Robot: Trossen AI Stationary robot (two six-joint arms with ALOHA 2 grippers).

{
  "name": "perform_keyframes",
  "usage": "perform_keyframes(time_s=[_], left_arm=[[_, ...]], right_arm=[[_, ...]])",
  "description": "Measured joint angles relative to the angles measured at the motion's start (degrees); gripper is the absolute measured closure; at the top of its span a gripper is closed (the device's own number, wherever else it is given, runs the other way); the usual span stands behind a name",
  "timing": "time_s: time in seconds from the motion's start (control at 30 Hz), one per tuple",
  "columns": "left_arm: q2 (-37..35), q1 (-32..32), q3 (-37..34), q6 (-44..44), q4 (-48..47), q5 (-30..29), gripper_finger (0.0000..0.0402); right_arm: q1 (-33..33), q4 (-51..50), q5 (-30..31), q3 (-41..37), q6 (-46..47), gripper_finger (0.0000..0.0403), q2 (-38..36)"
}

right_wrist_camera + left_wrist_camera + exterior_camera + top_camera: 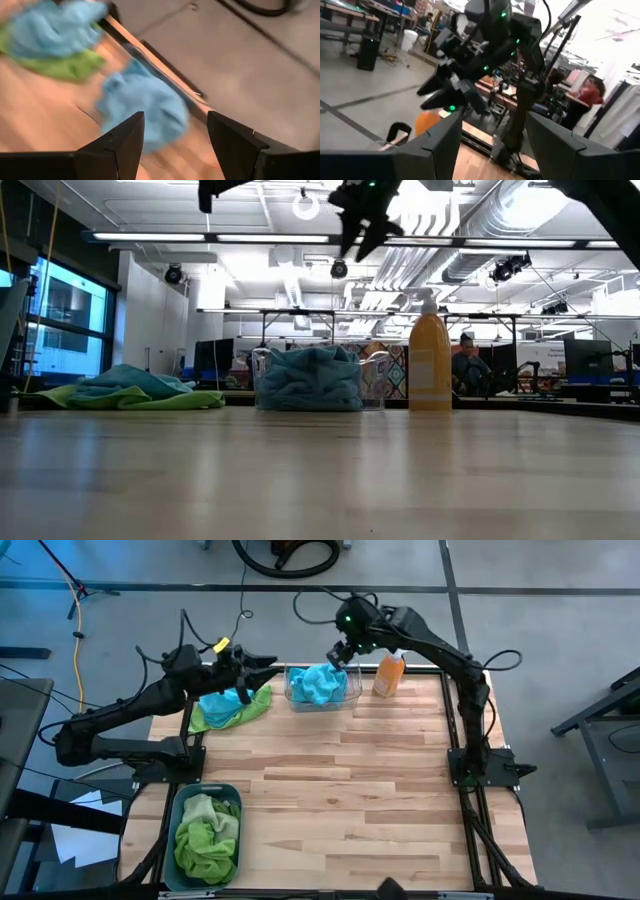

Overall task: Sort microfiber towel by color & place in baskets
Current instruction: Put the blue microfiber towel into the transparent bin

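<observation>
Largest heap of microfiber towel: the lime green cloths (205, 838) filling the teal-grey basket (181, 802) at the lower left of the high view, already sorted by the look of it. Next, the loose pile (228, 706) at the upper left of the table, turquoise crumpled on top of green, lying flat on the wood and not yet sorted. Then the turquoise cloths (320, 683) bunched up in the clear basket (353, 692) at upper centre, just left of the orange spray bottle (389, 675). Likely light, limp and grippy rather than slick, with no stiffness to hold a shape; apt to drape, trail and drag a neighbour along when lifted. Best pinched on a raised fold or crest near the middle of the blue one on the loose pile, deep enough to catch only that cloth and not the green beneath. Left gripper (265, 667) hanging above the far edge of that pile, fingers about half open with nothing between them. Right gripper (340, 653) poised over the clear basket, fingers likewise parted and empty, blue cloth below in its wrist view. Underneath, a pale wooden plank table (350, 800), smooth and level, little there to snag a cloth. Beyond, a grey floor with cables, a bright open workshop with ceiling ducts and strip lights, desks and monitors in the low view, and a person (465, 362) seated far off at the right.
</observation>
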Motion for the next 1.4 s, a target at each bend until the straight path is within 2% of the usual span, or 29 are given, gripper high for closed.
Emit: perform_keyframes(time_s=[0.07, 0.17, 0.3, 0.37, 0.43, 0.53, 0.7, 0.83, 0.93, 1.2, 1.4], left_arm=[[0.4, -0.4, 0.0, 0.0, 0.1, 0.0, 0.0193], [1.2, -1.0, 0.0, 0.0, -0.4, -0.1, 0.0193], [2.0, -2.1, 0.0, 0.0, -1.1, -0.3, 0.0193], [2.2, -2.9, 0.0, -0.1, -3.9, -3.3, 0.0193], [2.4, -4.2, 1.2, -1.4, -11.8, -10.6, 0.0193], [4.2, -5.2, 6.4, -1.9, -31.0, -19.2, 0.0193], [10.0, -4.4, 16.5, -2.8, -62.8, -28.3, 0.0193], [14.9, -0.7, 16.7, -1.4, -75.9, -28.3, 0.0193], [19.0, 2.7, 14.3, 1.5, -80.3, -28.5, 0.0193], [28.7, 9.6, 11.2, 15.0, -77.4, -26.9, 0.0193], [35.2, 12.8, 11.2, 22.9, -77.4, -28.4, 0.0193]], right_arm=[[1.2, -2.6, 3.8, -0.9, -2.5, 0.0187, -1.4], [2.1, -2.8, 4.9, -7.4, -3.5, 0.0187, -6.0], [2.3, 5.0, 5.0, -27.5, -2.2, 0.0187, -17.6], [2.4, 10.8, 3.2, -39.3, 0.3, 0.0187, -25.0], [2.4, 16.2, 1.2, -50.3, 4.2, 0.0187, -32.3], [2.4, 24.2, -4.0, -63.8, 10.9, 0.0187, -41.8], [2.4, 37.7, -10.9, -77.3, 18.9, 0.0187, -52.1], [2.4, 46.4, -13.1, -82.0, 21.2, 0.0187, -54.5], [2.4, 48.0, -14.9, -82.5, 21.1, 0.0187, -54.2], [2.4, 48.7, -15.8, -82.5, 20.6, 0.0187, -52.5], [2.4, 48.9, -15.9, -82.5, 20.8, 0.0187, -52.4]])
